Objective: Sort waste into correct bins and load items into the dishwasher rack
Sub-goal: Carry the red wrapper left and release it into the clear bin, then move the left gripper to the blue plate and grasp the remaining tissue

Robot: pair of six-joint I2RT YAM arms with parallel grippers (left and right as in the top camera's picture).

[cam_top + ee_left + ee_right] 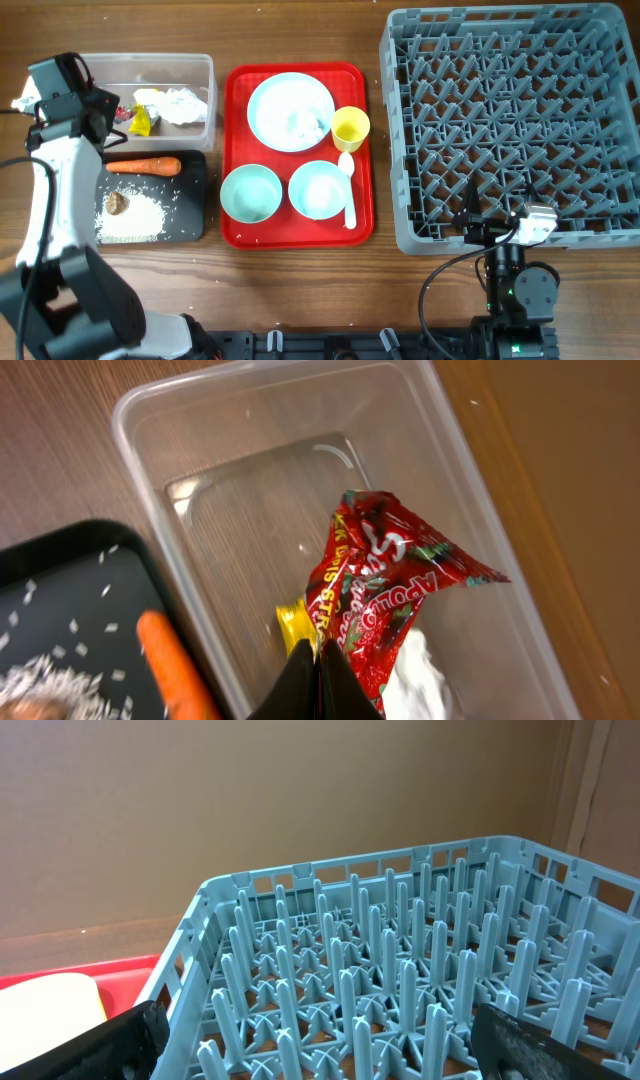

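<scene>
Two arms at a sorting station. The left gripper point(320, 660) was pinched fully shut on the lower edge of the red wrapper point(385, 590), held over the clear tub point(250, 510). That tub also contained the yellow wrapper point(293, 625) and the crumpled tissue point(183, 104). The black tray point(195, 200) held the carrot point(143, 166), the rice point(135, 218) and the brown lump point(116, 203), but waste sorting was not yet complete, with another crumpled tissue still on the plate. Loading had not begun: the plate point(280, 105), two bowls point(250, 193) point(318, 190), cup point(350, 128) and spoon point(349, 200) lay on the red serving tray point(237, 130), and the dishwasher rack point(510, 100) stood empty. The right gripper point(330, 1050), jaws spread wide and holding nothing, waited at the rack's near edge.
</scene>
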